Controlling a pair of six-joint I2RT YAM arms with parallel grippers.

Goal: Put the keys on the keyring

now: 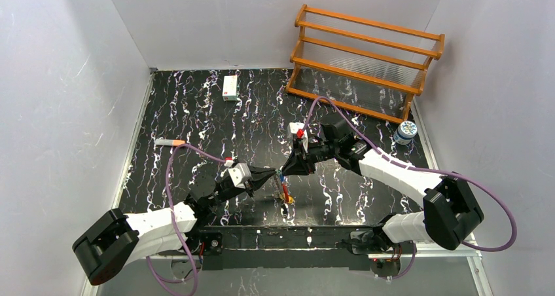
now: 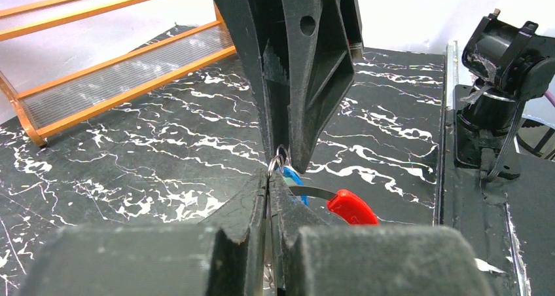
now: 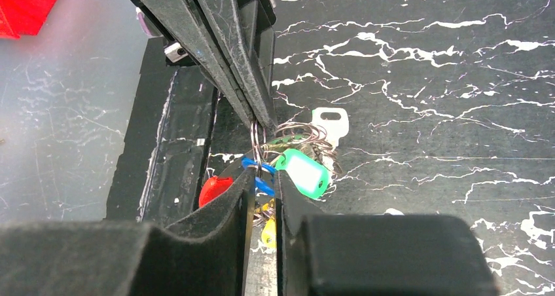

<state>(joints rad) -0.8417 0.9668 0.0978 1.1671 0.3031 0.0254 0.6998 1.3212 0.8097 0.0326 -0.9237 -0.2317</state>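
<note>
The keyring (image 1: 284, 192) hangs between both grippers above the near middle of the black marbled table. Its red segment (image 2: 352, 207) shows in both wrist views. My left gripper (image 2: 269, 178) is shut on the keyring's thin metal loop. My right gripper (image 3: 262, 178) meets it tip to tip and is part open around the small ring of the blue key (image 3: 262, 171). The green key's tag (image 3: 301, 171) hangs just right of my right fingers, among small metal keys (image 3: 330, 122) and a yellow tag (image 3: 268, 234). In the top view the left gripper (image 1: 273, 176) and right gripper (image 1: 288, 169) touch.
A wooden rack (image 1: 366, 60) stands at the back right. A small white box (image 1: 230, 86) lies at the back centre. An orange-tipped white marker (image 1: 169, 141) lies at the left. A small capped bottle (image 1: 406, 132) stands by the right wall.
</note>
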